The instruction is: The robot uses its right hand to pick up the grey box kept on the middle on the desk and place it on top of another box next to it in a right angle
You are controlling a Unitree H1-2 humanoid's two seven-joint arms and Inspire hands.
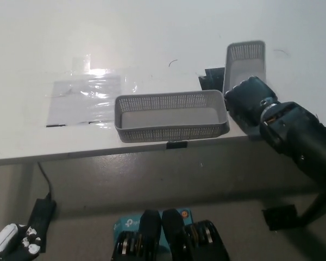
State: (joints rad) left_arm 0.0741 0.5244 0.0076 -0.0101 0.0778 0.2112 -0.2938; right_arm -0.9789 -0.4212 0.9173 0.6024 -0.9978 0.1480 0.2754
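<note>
On the white desk [152, 32] in front of you, a patch of clear plastic film [89, 98] lies flat at the left and catches a bright glare. The desk's front edge runs across the middle of the view, and below it you see grey floor, with a black cable and adapter [42, 209] hanging down at the left. A long grey mesh box [171, 115] sits near the front edge, its long axis running left to right along that edge. Just to its right, the smaller grey box [244, 64] sits on the desk, its open side facing up, its long axis pointing away from you, roughly square to the long box. Your black right hand [250, 100] is closed on the near end of this smaller box, close beside the long box's right end. Small black pieces [211, 80] lie on the desk behind it. Your white left hand [13, 243] rests low at the bottom left corner; you cannot tell how its fingers are set.
</note>
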